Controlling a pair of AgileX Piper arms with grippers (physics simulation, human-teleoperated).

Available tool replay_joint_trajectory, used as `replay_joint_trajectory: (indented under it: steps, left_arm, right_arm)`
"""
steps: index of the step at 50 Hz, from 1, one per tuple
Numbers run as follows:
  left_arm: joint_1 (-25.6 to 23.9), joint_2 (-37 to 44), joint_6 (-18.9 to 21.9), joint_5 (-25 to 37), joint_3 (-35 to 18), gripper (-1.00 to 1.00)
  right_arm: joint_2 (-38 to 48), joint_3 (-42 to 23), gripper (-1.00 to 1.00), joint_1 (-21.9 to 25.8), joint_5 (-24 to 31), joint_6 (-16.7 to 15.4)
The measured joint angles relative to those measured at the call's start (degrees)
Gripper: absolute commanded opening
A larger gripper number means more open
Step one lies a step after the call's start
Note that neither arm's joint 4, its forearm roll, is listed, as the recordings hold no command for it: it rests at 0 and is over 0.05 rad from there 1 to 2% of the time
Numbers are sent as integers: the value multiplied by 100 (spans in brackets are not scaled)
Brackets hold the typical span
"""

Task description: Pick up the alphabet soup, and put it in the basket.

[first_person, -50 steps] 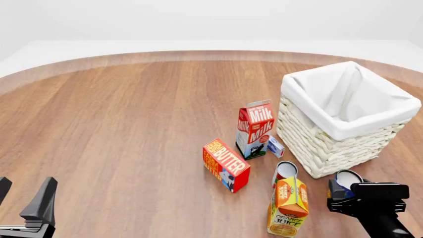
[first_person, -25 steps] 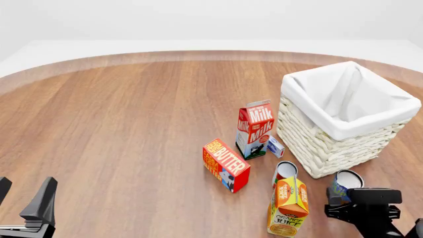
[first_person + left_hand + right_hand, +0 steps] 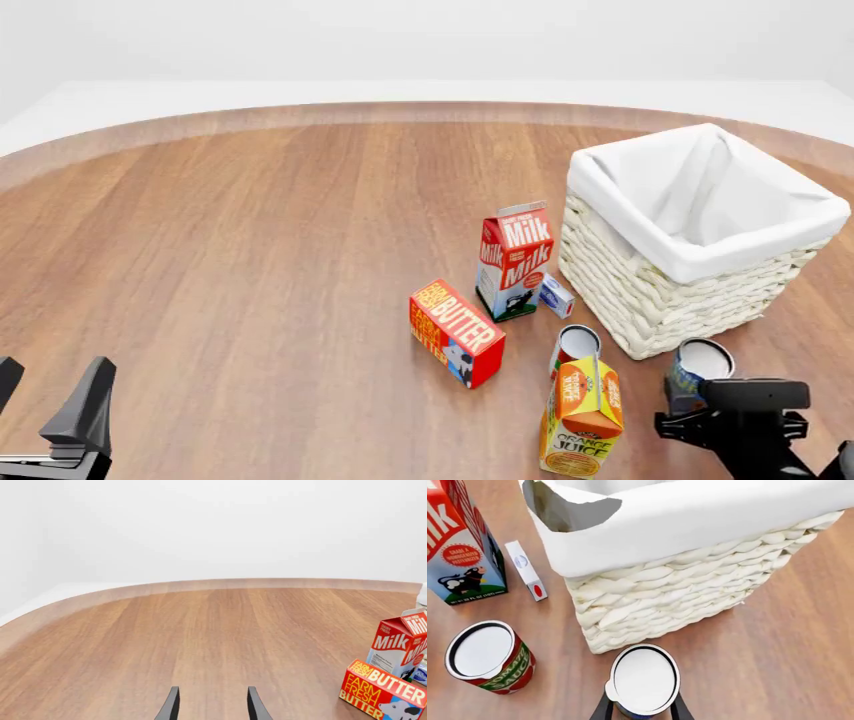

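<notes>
Right gripper (image 3: 640, 711) jaws spread around the alphabet soup (image 3: 644, 680), a finger at each side of the upright can, contact unclear, can on the table just beside the basket (image 3: 694, 595), left gripper (image 3: 212, 705) jaws parted, holding nothing.

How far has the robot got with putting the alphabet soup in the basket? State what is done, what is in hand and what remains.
Done: the right claw has reached the alphabet soup, one finger on either side of it.
In hand: the grasp. The can stands on the table beside the basket; whether the fingers grip it I cannot tell.
Left: lifting and placing it in the basket. The left claw is open and idle.
</notes>
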Motion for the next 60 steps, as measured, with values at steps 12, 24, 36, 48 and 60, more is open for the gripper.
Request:
replay_joint_trajectory:
  steps: [12, 24, 36, 48, 60]
  left_arm:
    - [0, 0, 0, 0, 0, 100]
    - [0, 0, 0, 0, 0, 100]
    - [0, 0, 0, 0, 0, 100]
    - [0, 0, 0, 0, 0, 100]
    - [0, 0, 0, 0, 0, 100]
  right_arm:
    - [-259, 0, -100, 9, 34, -36]
    - [-1385, 0, -100, 42, 987, -50]
    - [-3429, 0, -100, 76, 2869, -51]
    - [-5360, 0, -100, 112, 4631, -36]
    - [-7022, 0, -100, 137, 6073, -52]
